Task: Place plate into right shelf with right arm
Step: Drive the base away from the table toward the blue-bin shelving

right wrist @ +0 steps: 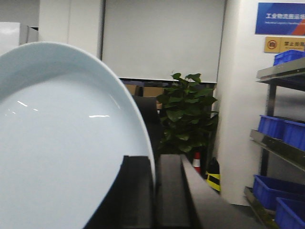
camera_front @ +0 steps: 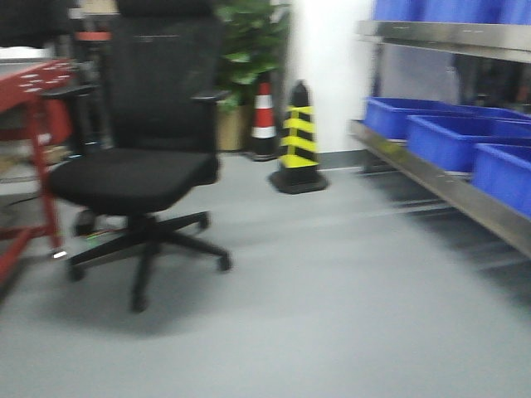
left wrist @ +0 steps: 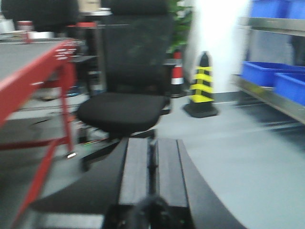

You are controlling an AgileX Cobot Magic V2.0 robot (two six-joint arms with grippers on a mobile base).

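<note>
Plate (right wrist: pixel 62 143) stands on edge in my right pincer (right wrist: pixel 155 191), its rim clamped between the dark fingers, a hold that should let it slide in edge-first, I judge. The steel right shelf (camera_front: pixel 431 181) (blue bins (camera_front: pixel 452 141) line its tiers) lies well off to my right. My left pincer (left wrist: pixel 151 167), fingers together and empty, hangs low over the floor.
</note>
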